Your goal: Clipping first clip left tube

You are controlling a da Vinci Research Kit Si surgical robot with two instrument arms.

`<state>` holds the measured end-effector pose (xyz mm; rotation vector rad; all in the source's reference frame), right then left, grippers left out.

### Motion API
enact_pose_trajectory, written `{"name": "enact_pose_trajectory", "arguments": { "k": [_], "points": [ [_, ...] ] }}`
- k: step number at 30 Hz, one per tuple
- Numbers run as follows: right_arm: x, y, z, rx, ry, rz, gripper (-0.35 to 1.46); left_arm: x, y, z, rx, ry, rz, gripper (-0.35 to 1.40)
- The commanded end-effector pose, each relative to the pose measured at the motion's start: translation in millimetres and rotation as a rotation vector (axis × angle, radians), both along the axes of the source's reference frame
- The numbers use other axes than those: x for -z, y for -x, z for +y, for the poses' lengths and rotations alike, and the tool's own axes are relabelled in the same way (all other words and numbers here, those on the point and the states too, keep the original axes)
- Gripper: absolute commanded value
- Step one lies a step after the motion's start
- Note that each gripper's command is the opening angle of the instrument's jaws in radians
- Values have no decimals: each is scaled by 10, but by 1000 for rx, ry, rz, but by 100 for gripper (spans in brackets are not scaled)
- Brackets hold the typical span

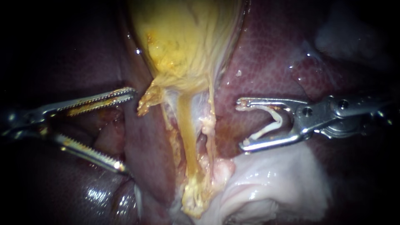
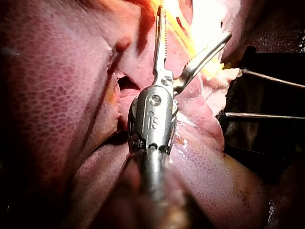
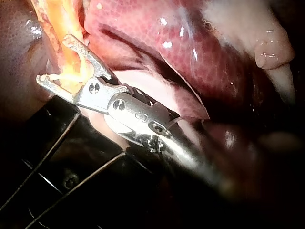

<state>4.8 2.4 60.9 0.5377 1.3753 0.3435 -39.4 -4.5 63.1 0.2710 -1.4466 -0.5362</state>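
Note:
The yellow gallbladder (image 1: 183, 37) hangs at the top centre. From its neck two tubes run down side by side: the yellow left tube (image 1: 188, 137) and the thinner, paler right tube (image 1: 211, 121). My right instrument (image 1: 241, 124) comes in from the right. Its jaws stand wide apart and carry a white clip (image 1: 273, 123) between them. Their tips lie just right of the right tube, with no tube inside. In the right wrist view these jaws (image 3: 53, 61) show in front of the yellow tube (image 3: 71, 71). My left instrument (image 1: 127, 130) holds its toothed jaws open and empty, left of the tubes.
Dark red liver (image 1: 266, 62) lies around and behind the tubes. A pale white mass of tissue (image 1: 271, 183) sits under my right instrument. A yellow fatty lump (image 1: 196, 196) marks the tubes' lower end. Thin metal rods (image 2: 267, 78) show beside the tissue in the left wrist view.

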Motion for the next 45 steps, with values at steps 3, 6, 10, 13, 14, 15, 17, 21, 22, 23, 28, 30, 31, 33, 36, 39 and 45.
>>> {"name": "enact_pose_trajectory", "arguments": {
  "k": [3,6,10,13,14,15,17,21,22,23,28,30,31,33,36,39,45],
  "points": [
    [0,0,0,0,0,0,60,1,-1,1,17,-6,11,111],
    [-1,0,1,-1,0,-1,60,0,-1,2,51,-52,23,103],
    [-2,0,0,-1,0,-1,60,-6,-3,7,118,-132,43,89],
    [-4,0,0,-1,1,-1,60,-16,-3,12,161,-187,51,81],
    [-5,-1,0,-1,1,-1,60,-19,-2,13,169,-205,56,79],
    [-5,-1,0,-2,2,-1,60,-23,-2,15,173,-217,61,78],
    [-6,-1,0,-2,2,-2,60,-30,0,17,183,-247,71,72],
    [-8,-1,0,-2,2,-2,60,-39,6,19,193,-283,84,51],
    [-8,-1,0,-2,2,-2,60,-40,8,20,197,-293,82,47],
    [-8,-1,0,-3,2,-2,60,-42,10,20,199,-305,82,44],
    [-8,-2,0,-3,3,-2,60,-48,14,20,203,-340,92,12],
    [-8,-2,0,-3,3,-1,60,-49,13,21,209,-357,88,2],
    [-8,-2,0,-3,3,-1,60,-49,13,21,212,-357,90,-8],
    [-8,-2,0,-3,3,-1,60,-50,11,22,213,-359,101,-35],
    [-8,-2,0,-3,3,-1,60,-52,8,22,209,-381,118,-35],
    [-8,-2,0,-3,3,-1,60,-52,3,22,208,-402,132,-35],
    [-9,-2,-2,0,3,1,60,-28,-12,33,216,-415,135,-35]
  ]
}}
